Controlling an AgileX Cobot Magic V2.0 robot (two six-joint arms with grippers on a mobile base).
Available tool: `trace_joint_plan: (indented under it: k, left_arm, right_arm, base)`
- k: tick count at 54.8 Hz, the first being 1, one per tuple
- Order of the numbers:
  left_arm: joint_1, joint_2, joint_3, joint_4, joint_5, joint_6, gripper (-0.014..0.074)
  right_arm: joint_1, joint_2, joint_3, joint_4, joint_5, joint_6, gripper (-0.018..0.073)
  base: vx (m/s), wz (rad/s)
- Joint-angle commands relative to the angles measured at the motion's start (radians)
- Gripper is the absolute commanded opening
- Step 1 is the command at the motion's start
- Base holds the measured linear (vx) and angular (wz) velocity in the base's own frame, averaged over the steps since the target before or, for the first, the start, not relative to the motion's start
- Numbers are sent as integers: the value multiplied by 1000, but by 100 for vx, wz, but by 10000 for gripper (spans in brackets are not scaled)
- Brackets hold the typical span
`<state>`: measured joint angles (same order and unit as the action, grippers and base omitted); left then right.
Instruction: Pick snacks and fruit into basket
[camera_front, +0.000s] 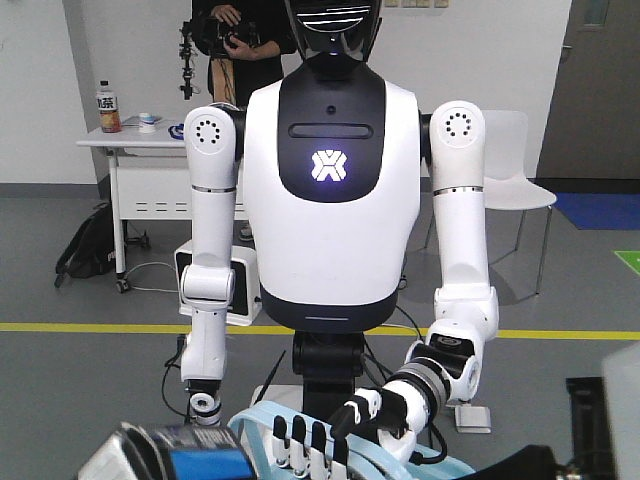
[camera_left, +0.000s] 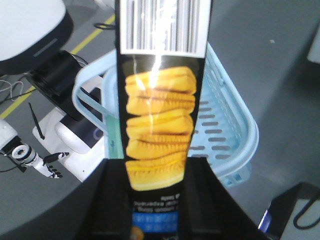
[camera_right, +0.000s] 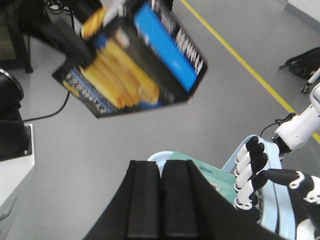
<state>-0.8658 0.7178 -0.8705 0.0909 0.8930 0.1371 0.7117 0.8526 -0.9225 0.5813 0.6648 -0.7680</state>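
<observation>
**Franzzi box (camera_left: 159, 115) held above the basket (camera_left: 240, 130).**
Left gripper (camera_left: 158, 175) pinches the box's near end across its side faces. Right gripper (camera_right: 160, 190) is pressed together. The glossy carton looks light, stiff and probably crushable, so grip it moderately near an end.

A grey floor (camera_front: 90, 385) carries everything, crossed from side to side by a yellow line (camera_front: 100, 327). Beyond the line a white table (camera_front: 135, 139) stands at the far left, with a bottle (camera_front: 108, 108) at its left end. A black backpack (camera_front: 85, 245) slumps against its left leg, and a white chair (camera_front: 515, 185) stands at the far right.
</observation>
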Motion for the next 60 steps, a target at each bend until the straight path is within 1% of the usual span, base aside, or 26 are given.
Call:
trace_joint_plan:
  k: [1,4,12,17,26,30,44,55,60]
  left_arm:
    - [0,54,-6,-46,-124,99,-10]
    - [0,97,-4,-55,-147,152,-10]
    - [0,221,-4,-53,-231,261,-10]
    - [0,304,-4,-52,-288,343,-10]
    - [0,424,-4,-51,-317,432,-10]
    - [0,471,-4,-44,-356,444,-10]
    - [0,607,-5,-34,-538,443,-10]
    - [0,668,-5,-34,-617,443,-6]
    - [0,683,-5,-34,-625,442,18]
  right_arm:
    - [-4,-36,-31,25,-81,13,-10]
    - [-4,-47,-31,25,-83,13,-10]
    - [-4,-53,-31,21,-83,13,-8]
    - [-4,-53,-31,21,-84,13,-8]
    - [-4,-53,-31,21,-85,13,-8]
    - [-4,-53,-31,21,-85,13,-8]
    - [-4,-53,-31,21,-85,13,-8]
    - [-4,-53,-31,21,-85,13,-8]
    - [-4,-53,-31,21,-84,13,-8]
  base:
    - [0,0]
    - [0,0]
    - [0,0]
    - [0,0]
    - [0,0]
    - [0,0]
    - [0,0]
    - [0,0]
    - [0,0]
